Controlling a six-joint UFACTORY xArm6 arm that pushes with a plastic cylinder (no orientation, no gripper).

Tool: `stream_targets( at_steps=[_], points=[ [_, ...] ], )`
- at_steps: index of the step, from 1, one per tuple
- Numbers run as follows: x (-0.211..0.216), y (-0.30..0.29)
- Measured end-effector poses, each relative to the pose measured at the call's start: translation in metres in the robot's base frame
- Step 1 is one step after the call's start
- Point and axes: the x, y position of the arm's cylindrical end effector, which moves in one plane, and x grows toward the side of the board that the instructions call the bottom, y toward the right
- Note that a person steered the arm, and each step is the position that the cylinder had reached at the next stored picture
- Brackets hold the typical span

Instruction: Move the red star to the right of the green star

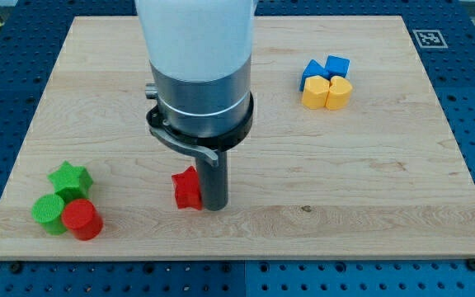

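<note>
The red star [186,189] lies on the wooden board [369,181] at the view's lower centre-left. My tip [214,205] stands just to the right of it, touching or almost touching its right side. The green star [70,179] lies at the view's lower left, well to the left of the red star. The arm's white and grey body hides the board above the tip.
A green cylinder [49,212] and a red cylinder [81,219] sit just below the green star. At the view's upper right, two blue blocks [325,69] and two yellow blocks [326,92] sit clustered together. A marker tag [429,38] is at the board's top right corner.
</note>
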Motion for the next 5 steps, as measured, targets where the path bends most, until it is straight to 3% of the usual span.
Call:
stream_targets(
  at_steps=[2,5],
  points=[
    [-0.011,0.021],
    [-0.019,-0.021]
  ],
)
